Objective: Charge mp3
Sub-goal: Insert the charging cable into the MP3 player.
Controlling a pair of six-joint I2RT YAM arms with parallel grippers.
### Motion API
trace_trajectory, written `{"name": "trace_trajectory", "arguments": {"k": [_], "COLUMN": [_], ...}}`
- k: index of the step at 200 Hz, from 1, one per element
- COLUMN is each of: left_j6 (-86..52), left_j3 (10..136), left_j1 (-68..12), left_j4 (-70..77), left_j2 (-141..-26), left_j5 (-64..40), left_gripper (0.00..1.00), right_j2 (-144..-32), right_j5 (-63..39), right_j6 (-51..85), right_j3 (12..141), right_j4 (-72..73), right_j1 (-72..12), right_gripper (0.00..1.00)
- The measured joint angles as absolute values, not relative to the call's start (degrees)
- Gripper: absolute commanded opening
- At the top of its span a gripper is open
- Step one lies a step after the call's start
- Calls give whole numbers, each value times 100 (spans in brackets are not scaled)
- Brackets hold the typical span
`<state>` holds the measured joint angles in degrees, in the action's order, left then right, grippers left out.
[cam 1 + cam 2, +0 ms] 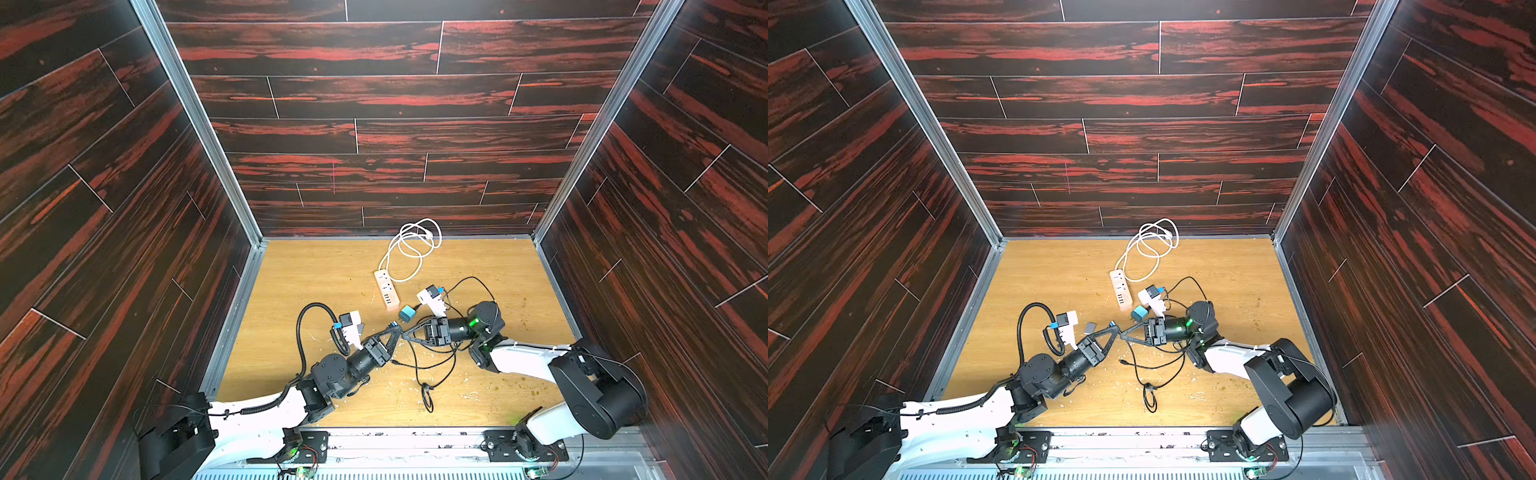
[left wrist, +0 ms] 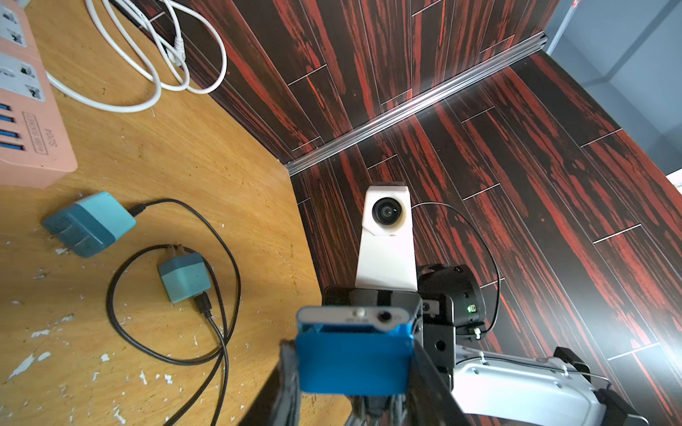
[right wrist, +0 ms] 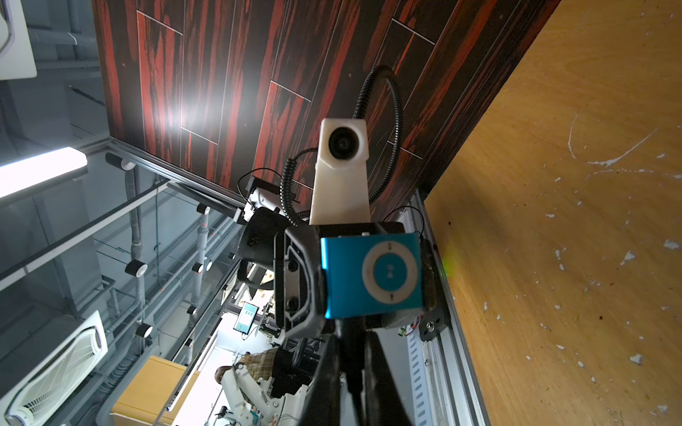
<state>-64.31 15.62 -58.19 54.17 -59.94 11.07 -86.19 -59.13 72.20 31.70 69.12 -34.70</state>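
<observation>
Wooden tabletop [image 1: 311, 282] boxed in by dark plank walls. Just nearer the robot than the pink power strip [image 1: 387, 289], the left gripper [image 1: 395, 329] is closed partway on the blue mp3 player [image 3: 372, 276], gripping its edges above the wood. The right gripper [image 1: 407, 332] meets it tip to tip, pinched tight on the black cable [image 2: 238, 287] end.

Bright even light; wall [image 3: 192, 121] glare; mp3 player [image 2: 354, 361] blurred.
</observation>
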Motion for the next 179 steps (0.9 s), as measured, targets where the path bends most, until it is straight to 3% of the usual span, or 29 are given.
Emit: {"name": "trace_trajectory", "arguments": {"k": [36,80,96,137,179], "left_j6": [-6442,-6488,-6499,-6665,-7214], "left_j3": [1566,1625,1710,1931,2628], "left_j1": [-5819,-5898,-5959,-6191,-6171], "left_j4": [5360,5006,4576,2451,233], "left_j2": [-5994,-5830,-5529,-4746,-5068], "left_j5": [1098,976,1000,1374,2110], "left_gripper": [0,0,0,0,0], "right_j2": [-8449,-8274,-8147,-7308,-6525], "right_j5": [-5937,-5843,-5791,-5054,-3610], "right_j6": [6834,6440,6248,5367,3868], "right_j3": [3236,3251,3251,3256,3704], "right_j4": [6307,5741,5485,4340,1817], "right_j1": [-3461,-3457,-3459,-3218,-3194], "right_gripper": [0,41,49,55,58]}}
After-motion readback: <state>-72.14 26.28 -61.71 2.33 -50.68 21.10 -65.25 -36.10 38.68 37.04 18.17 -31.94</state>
